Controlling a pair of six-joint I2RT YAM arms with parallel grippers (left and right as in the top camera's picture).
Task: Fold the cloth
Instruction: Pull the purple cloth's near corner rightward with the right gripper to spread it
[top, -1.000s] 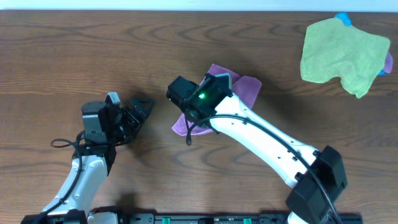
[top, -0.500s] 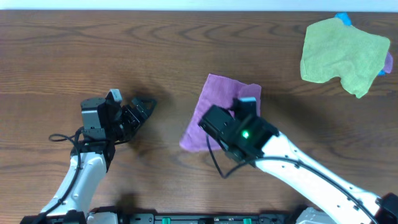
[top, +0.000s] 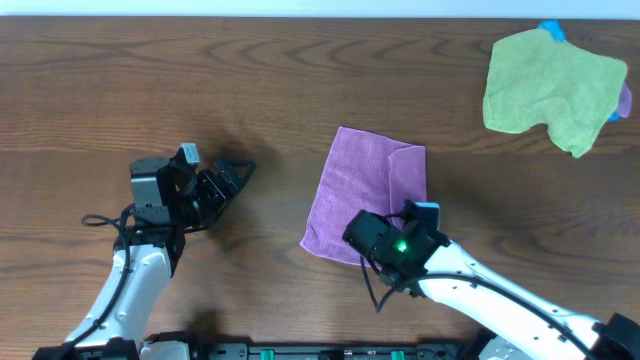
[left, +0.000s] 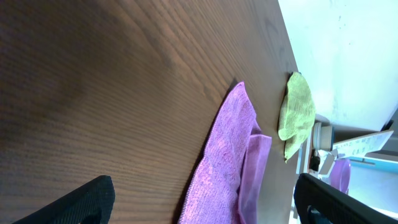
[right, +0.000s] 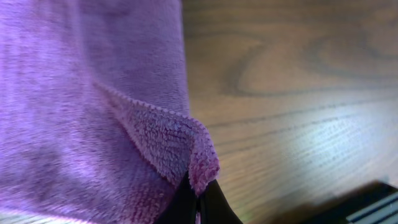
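Your right claw (right: 198, 200) is clenched on a pinch of the cloth (top: 365, 190). Its two dark tips meet on a raised peak of purple pile at the cloth's near edge. From that pinch the cloth spreads away ahead of the claw and lies mostly flat on the bench (top: 150, 80). A narrower flap is doubled over on top, directly ahead of the claw.

Your left claw (top: 232, 175) is released, with its jaws spread wide and nothing in them. It sits over bare wood, off to the left of the right claw and well apart from the cloth. A larger light-green cloth (top: 545, 85) lies crumpled far ahead and to the right of the right claw, clear of the purple one.

Expect the cloth to be very light, limp and fuzzy. It will likely drape and sag from any single pinch instead of holding a shape, and its pile should grip the tips well and drag a little on the wood. Nothing about it looks fragile.

A corner or a hemmed edge is probably the best hold, taken through one layer only. A second pinch by the left claw on the neighbouring corner would likely keep the edge straight while folding.
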